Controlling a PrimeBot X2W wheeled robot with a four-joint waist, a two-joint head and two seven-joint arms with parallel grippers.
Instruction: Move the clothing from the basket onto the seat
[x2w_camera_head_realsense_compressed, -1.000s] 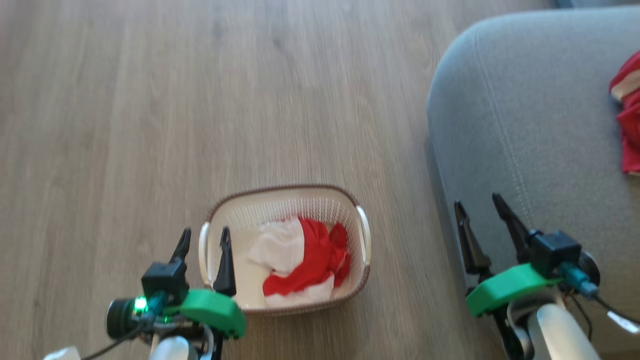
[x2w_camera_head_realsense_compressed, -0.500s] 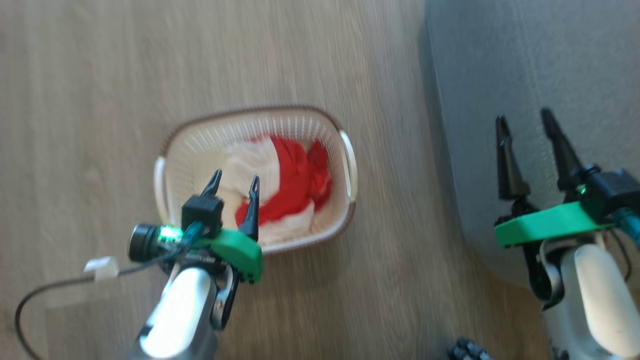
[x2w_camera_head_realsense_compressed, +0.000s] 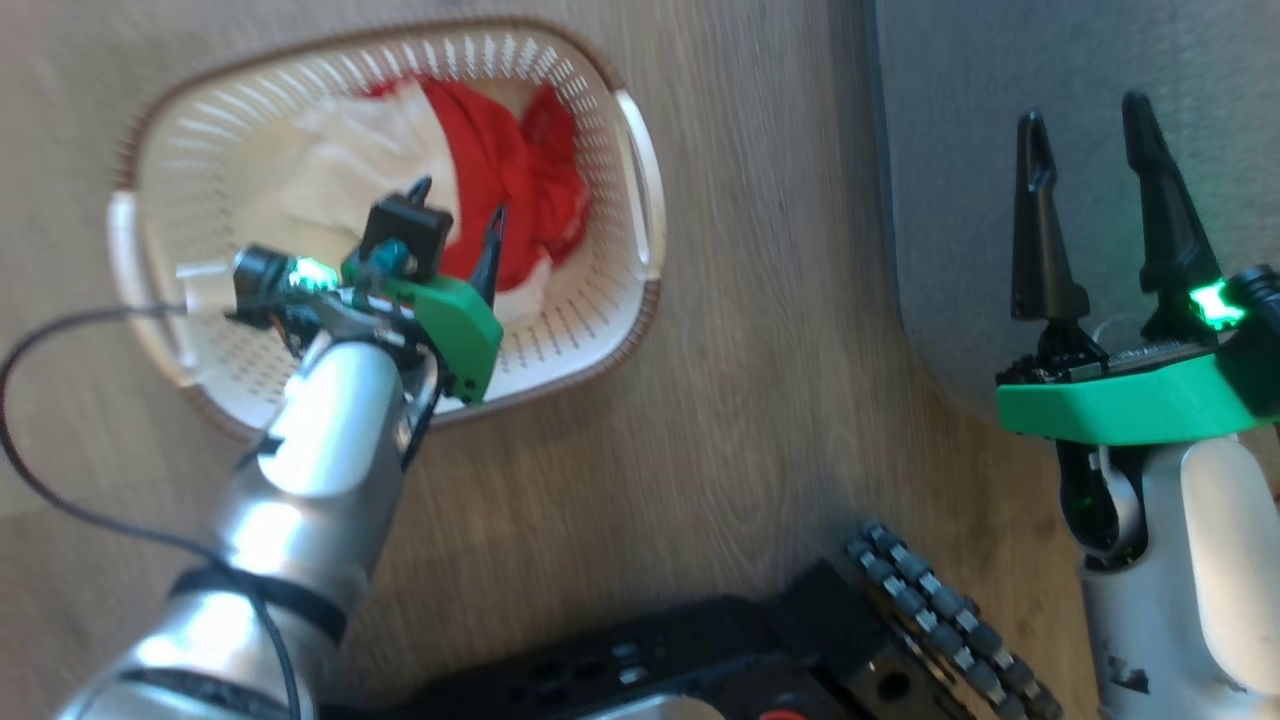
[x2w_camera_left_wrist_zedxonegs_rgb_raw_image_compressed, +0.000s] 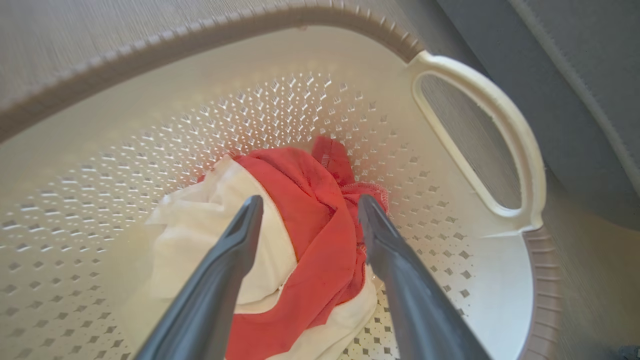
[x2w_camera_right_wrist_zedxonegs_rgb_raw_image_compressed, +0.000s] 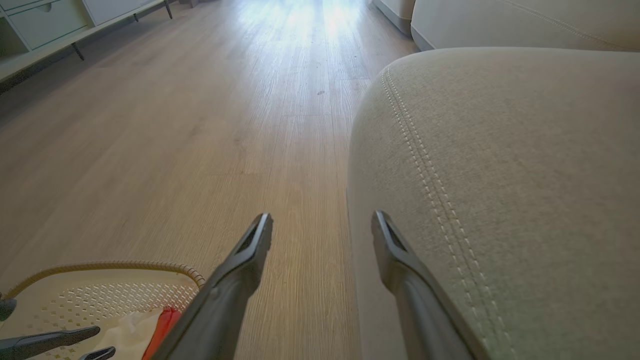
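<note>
The left gripper (x2w_camera_left_wrist_zedxonegs_rgb_raw_image_compressed: 308, 202) hangs spread-jawed over the clothing (x2w_camera_left_wrist_zedxonegs_rgb_raw_image_compressed: 310, 245) in the basket (x2w_camera_left_wrist_zedxonegs_rgb_raw_image_compressed: 280, 100), apparently ready to pinch; the right gripper (x2w_camera_right_wrist_zedxonegs_rgb_raw_image_compressed: 322, 220) idles, equally spread.

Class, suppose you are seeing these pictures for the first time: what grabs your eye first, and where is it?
The bright red and white clothing bunched in the cream basket on the wooden floor stands out first. The left claw hangs open just above it, and in the left wrist view its fingers frame the red fold. On the right, the right claw is open over the edge of the grey seat.
</note>
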